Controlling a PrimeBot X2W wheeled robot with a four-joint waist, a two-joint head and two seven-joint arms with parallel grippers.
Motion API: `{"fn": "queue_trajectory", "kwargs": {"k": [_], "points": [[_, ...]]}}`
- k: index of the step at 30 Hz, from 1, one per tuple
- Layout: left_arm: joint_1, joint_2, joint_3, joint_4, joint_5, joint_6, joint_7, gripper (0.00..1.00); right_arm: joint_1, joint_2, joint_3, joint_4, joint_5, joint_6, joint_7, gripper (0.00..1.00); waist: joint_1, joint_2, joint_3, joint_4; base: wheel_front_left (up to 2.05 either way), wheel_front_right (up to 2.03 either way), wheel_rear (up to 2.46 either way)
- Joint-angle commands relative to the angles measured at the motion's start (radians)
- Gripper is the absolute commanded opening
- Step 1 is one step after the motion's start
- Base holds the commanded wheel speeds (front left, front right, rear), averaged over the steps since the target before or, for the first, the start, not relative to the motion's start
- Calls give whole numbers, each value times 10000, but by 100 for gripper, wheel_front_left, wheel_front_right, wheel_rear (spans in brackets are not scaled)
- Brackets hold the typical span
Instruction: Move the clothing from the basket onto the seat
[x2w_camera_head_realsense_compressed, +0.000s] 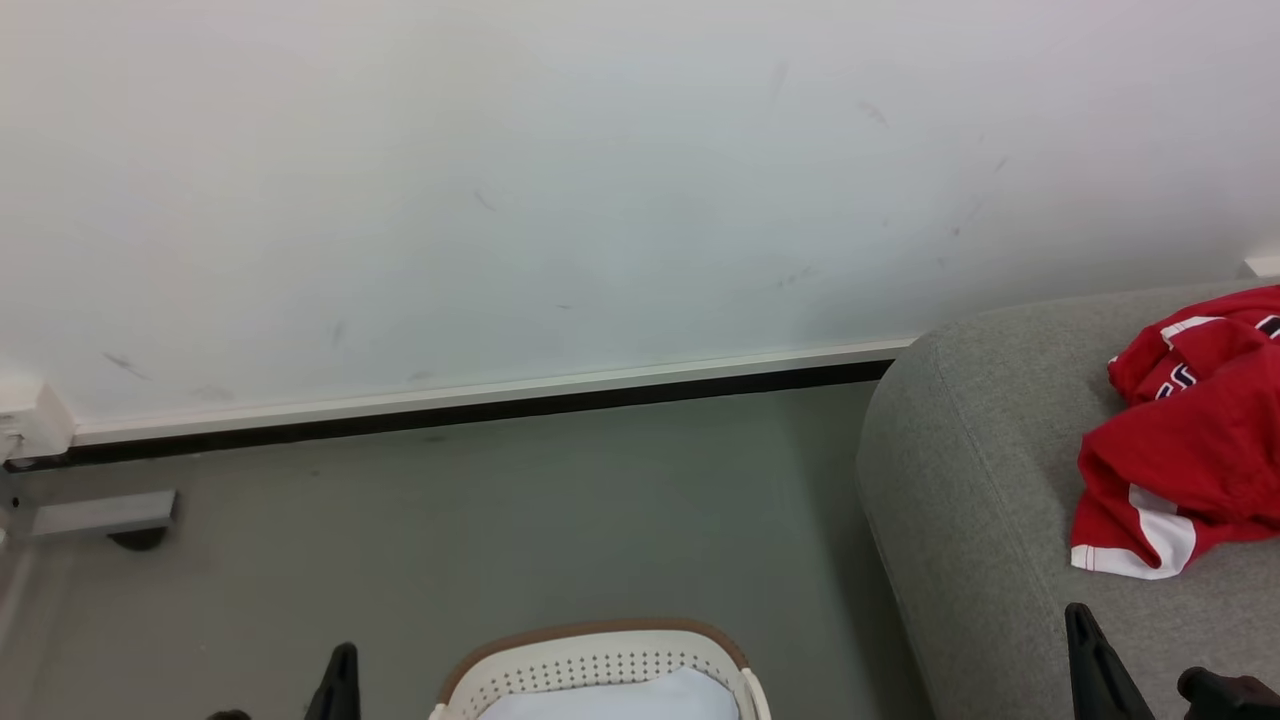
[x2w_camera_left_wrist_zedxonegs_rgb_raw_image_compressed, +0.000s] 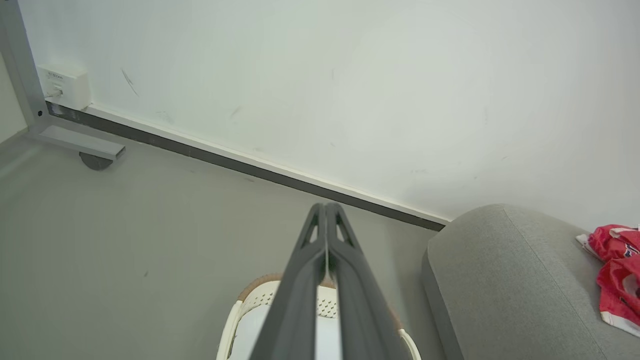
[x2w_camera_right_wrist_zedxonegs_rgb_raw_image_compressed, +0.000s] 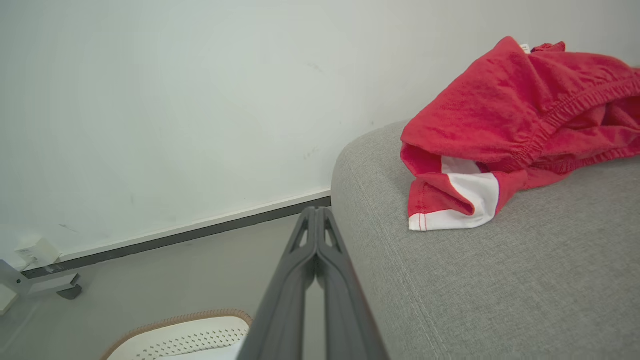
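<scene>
Judging by the layout, the carrying step looks finished or between loads. The grey seat (x2w_camera_head_realsense_compressed: 980, 470) bears the clothing (x2w_camera_head_realsense_compressed: 1190, 450), a crumpled red heap with white bands, near its rounded corner. The basket (x2w_camera_head_realsense_compressed: 600, 660) on the floor shows a pale inside, with no red in the visible part, so the next move calls for checking it. The left gripper (x2w_camera_left_wrist_zedxonegs_rgb_raw_image_compressed: 326, 207) and right gripper (x2w_camera_right_wrist_zedxonegs_rgb_raw_image_compressed: 316, 212) hang empty, fingers pressed together.

Bare indoor room, scuffed white wall (x2w_camera_head_realsense_compressed: 600, 200), grey floor (x2w_camera_head_realsense_compressed: 500, 500), grey seat (x2w_camera_head_realsense_compressed: 980, 480), laundry basket (x2w_camera_head_realsense_compressed: 590, 665)

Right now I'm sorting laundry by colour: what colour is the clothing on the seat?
The clothing is red with white bands; right wrist view shows it best.
</scene>
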Motion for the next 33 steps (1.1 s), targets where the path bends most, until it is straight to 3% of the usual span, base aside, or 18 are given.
{"fn": "queue_trajectory", "kwargs": {"k": [1, 33], "points": [[-295, 47, 69, -209, -550, -51, 100, 0, -246, -83, -82, -236, 562, -5, 86, 0, 0, 0, 6, 6, 0, 0, 0], [-770, 76, 388, -384, -5067, -205, 1262, 0, -445, -113, -425, -743, 5389, -13, 1253, 0, 0, 0, 117, 98, 0, 0, 0]]}}
